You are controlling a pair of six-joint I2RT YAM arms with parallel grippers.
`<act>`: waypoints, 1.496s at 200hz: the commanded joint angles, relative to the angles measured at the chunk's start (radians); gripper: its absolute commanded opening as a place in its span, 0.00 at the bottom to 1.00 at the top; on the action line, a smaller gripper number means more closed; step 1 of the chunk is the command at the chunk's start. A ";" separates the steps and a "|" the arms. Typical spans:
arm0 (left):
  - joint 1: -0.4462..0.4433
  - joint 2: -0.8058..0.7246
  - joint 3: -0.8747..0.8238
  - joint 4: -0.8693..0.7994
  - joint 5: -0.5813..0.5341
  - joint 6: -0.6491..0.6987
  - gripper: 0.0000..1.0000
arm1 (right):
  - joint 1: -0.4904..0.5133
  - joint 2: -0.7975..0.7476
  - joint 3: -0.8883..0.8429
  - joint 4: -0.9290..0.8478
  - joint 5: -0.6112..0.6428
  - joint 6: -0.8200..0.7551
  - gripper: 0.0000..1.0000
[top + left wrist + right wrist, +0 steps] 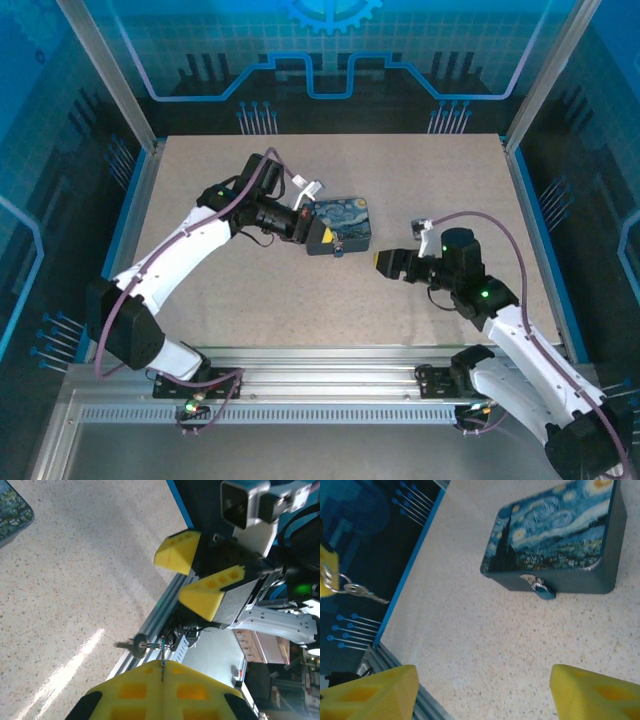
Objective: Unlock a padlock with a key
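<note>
The padlock [543, 590], small and bluish-grey, hangs from the hasp on the front wall of the blue-and-yellow painted tin box [555, 535] [345, 220]. My left gripper [162, 664] [335, 245] is shut on a thin ring from which the key [127, 644] [362, 593] dangles, just in front of the box. My right gripper [482, 700] [383, 263] is open with nothing between its yellow fingers [210, 592]. It hovers over the table a short way right of the left gripper and faces the box and padlock.
The tin box's corner [12, 515] shows at the upper left of the left wrist view. The metal rail [320, 360] at the table's near edge runs below both grippers. A blue-edged wall [410, 565] borders the table.
</note>
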State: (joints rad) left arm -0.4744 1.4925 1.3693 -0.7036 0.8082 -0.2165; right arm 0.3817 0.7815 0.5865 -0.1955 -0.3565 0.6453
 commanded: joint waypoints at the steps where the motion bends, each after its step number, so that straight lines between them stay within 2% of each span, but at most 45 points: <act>1: -0.020 0.015 0.032 -0.091 0.052 0.060 0.00 | -0.032 -0.030 -0.025 0.182 -0.047 0.050 0.74; 44: -0.050 0.005 0.020 -0.045 0.099 0.025 0.00 | -0.046 0.064 -0.058 0.541 -0.257 0.211 0.60; 85: -0.059 -0.020 -0.025 0.046 0.132 -0.036 0.00 | -0.028 0.117 -0.047 0.655 -0.300 0.263 0.56; 102: -0.062 -0.023 -0.030 0.057 0.135 -0.041 0.00 | -0.006 0.125 -0.038 0.661 -0.307 0.257 0.55; 126: -0.067 -0.026 -0.039 0.079 0.138 -0.053 0.00 | 0.028 0.138 -0.025 0.662 -0.312 0.242 0.48; 161: -0.072 -0.033 -0.054 0.105 0.141 -0.066 0.00 | 0.067 0.167 -0.015 0.679 -0.316 0.231 0.48; 220: -0.073 -0.042 -0.061 0.116 0.141 -0.070 0.00 | 0.113 0.206 -0.012 0.713 -0.326 0.232 0.42; 253: -0.073 -0.047 -0.067 0.125 0.141 -0.073 0.00 | 0.123 0.204 -0.004 0.714 -0.334 0.228 0.42; 280: -0.073 -0.050 -0.070 0.130 0.143 -0.079 0.00 | 0.129 0.203 -0.004 0.711 -0.343 0.220 0.37; 299: -0.073 -0.055 -0.072 0.138 0.151 -0.082 0.00 | 0.130 0.203 0.000 0.695 -0.334 0.212 0.39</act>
State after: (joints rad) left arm -0.5400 1.4727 1.3125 -0.5907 0.9161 -0.2893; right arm 0.4992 0.9878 0.5518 0.4866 -0.6758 0.8852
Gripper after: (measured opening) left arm 0.037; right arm 0.375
